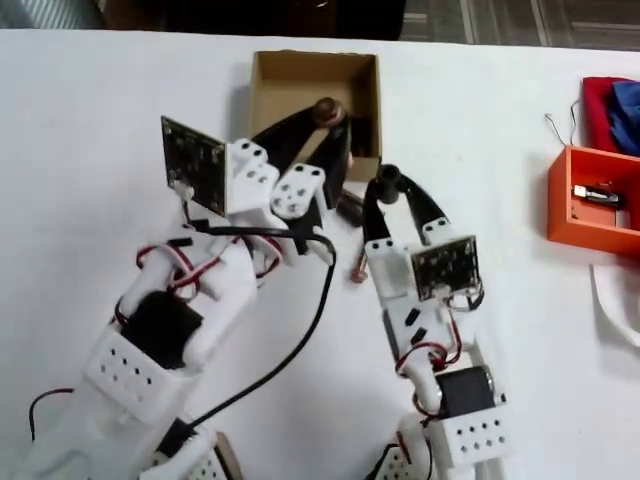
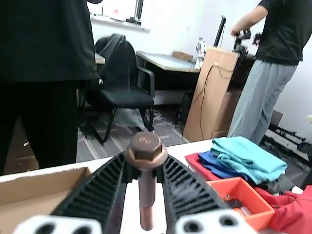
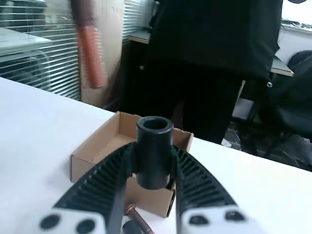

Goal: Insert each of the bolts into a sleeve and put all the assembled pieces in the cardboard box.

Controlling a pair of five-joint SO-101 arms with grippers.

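Insertion awaits you; left gripper (image 2: 145, 168) grips bolt (image 2: 146, 148); right gripper (image 3: 154, 147) grips sleeve (image 3: 154, 161); cardboard box (image 1: 300, 80) holds a dark piece.

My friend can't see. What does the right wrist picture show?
The right gripper holds a black sleeve upright. Beyond it stands an open cardboard box on a white table, with a copper bolt lying near the gripper.

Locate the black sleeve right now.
High view: the sleeve stands upright in the right gripper, by the near right corner of the cardboard box.
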